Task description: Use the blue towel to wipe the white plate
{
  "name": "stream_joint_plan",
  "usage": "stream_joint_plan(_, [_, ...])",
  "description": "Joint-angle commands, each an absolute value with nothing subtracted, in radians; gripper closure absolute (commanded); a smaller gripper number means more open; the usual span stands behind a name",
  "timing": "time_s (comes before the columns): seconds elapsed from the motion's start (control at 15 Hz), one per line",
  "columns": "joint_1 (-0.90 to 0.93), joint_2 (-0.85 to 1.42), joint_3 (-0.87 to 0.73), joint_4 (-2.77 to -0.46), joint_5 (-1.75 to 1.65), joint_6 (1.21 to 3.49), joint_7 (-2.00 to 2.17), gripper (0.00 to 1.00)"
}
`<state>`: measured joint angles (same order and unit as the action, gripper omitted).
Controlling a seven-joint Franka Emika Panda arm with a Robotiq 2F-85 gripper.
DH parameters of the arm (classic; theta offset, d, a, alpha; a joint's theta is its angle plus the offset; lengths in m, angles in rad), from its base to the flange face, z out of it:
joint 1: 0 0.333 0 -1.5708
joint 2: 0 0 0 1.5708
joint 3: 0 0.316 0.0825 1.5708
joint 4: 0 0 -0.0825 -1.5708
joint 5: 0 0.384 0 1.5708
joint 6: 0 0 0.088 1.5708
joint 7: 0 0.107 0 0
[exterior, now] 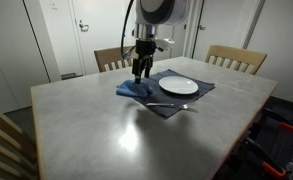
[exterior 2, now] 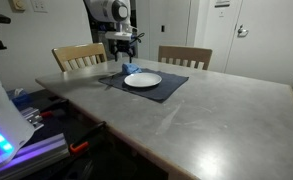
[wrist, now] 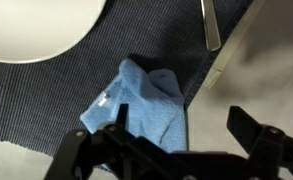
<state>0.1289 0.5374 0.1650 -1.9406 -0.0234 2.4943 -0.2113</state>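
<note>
the gripper [exterior: 141, 72] is hovering, jaws apart, above the towel [wrist: 141, 100], which is lying bunched at the edge of the mat [exterior: 172, 106] near the plate [exterior: 179, 86]; the grasp step is pending, requiring a straight descent and closure on the folds.

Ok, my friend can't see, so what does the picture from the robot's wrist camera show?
A crumpled blue towel lies on a dark placemat, just in front of the robot's open, empty jaws. Part of a white plate shows at the top left and a silver fork at the top right, by the grey table.
</note>
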Motion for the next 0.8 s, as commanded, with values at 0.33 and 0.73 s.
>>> stream_joint_plan(0.33, [0.157, 0.590, 0.147, -1.893, -0.111, 2.468, -0.200, 0.00])
stream_joint_plan(0.73, [0.163, 0.605, 0.144, -1.882, -0.137, 2.467, -0.196, 0.04])
